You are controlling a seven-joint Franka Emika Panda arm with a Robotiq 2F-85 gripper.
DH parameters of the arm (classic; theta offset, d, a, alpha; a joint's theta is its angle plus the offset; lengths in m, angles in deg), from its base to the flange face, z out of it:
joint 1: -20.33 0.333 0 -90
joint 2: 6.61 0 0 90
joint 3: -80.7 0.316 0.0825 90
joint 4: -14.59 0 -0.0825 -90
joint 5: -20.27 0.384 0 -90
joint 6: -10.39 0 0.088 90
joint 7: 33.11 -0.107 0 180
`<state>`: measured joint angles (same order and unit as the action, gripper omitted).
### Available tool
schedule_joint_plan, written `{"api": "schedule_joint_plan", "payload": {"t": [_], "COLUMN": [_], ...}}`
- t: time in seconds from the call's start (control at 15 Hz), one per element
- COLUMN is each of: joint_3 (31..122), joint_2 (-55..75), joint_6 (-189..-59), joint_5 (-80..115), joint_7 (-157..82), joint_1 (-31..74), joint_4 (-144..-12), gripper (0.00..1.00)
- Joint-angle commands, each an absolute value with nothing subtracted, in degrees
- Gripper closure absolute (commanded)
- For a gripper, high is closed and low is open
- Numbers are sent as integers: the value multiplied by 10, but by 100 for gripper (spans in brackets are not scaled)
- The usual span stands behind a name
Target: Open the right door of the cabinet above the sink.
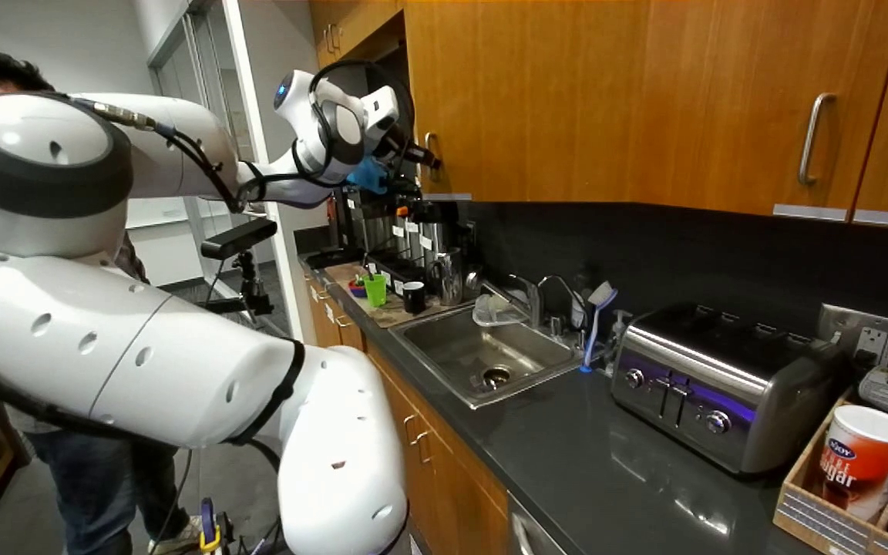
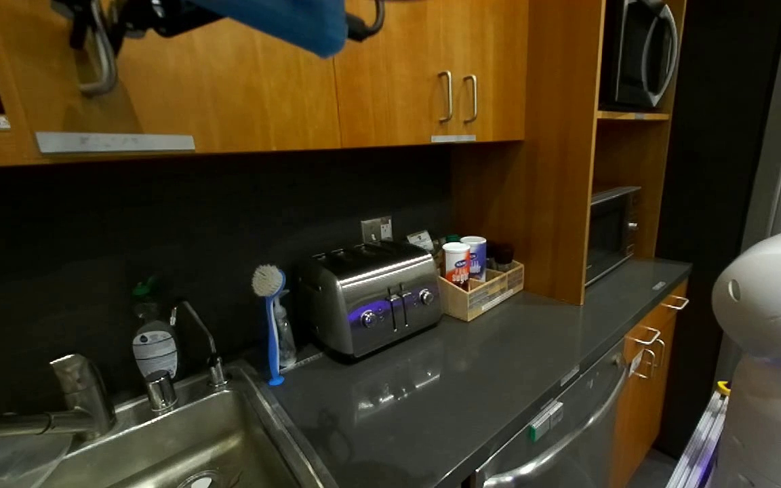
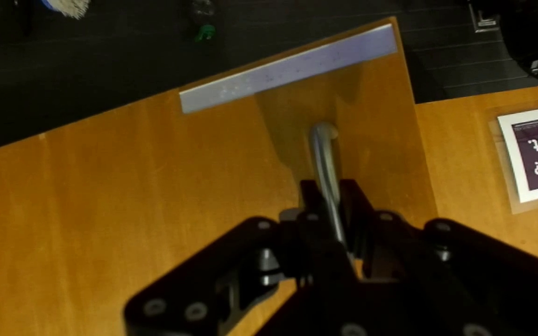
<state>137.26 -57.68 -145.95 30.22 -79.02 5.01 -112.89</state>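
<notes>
The right door (image 2: pixel 194 88) of the cabinet (image 1: pixel 533 92), a tall, flat honey-brown panel, hangs above the sink (image 1: pixel 463 351) in both exterior views. Its slim silver handle (image 3: pixel 326 163) runs near the left edge, above a pale label strip (image 3: pixel 290 67). The end effector (image 3: pixel 329 191) clasps this handle above its lower bend, one finger on each side, as the wrist view, here inverted, shows most plainly. In that view the door's lower edge lies at an angle to that of the neighbouring panel (image 3: pixel 463 163), which suggests that the door is partly ajar; how far cannot be told. The door is presumably stiff and moderately heavy, but easily swung from the handle side; it calls for a curved pull about the opposite edge, not a straight one. The metal bar should be rigid and somewhat slippery; the straight length between its bends is the place to take hold, square to the bar.
</notes>
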Motion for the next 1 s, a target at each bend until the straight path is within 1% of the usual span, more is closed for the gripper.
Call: {"api": "schedule_joint_plan", "payload": {"t": [0.0, 0.53, 0.93], "joint_3": [1292, 1228, 1183], "joint_2": [-610, -641, -690], "joint_6": [-1460, -1457, -1451], "joint_5": [297, 300, 307], "joint_7": [-805, -768, -744], "joint_1": [77, 164, 234], "joint_4": [-1200, -1262, -1326], "gripper": [96, 96, 96]}}
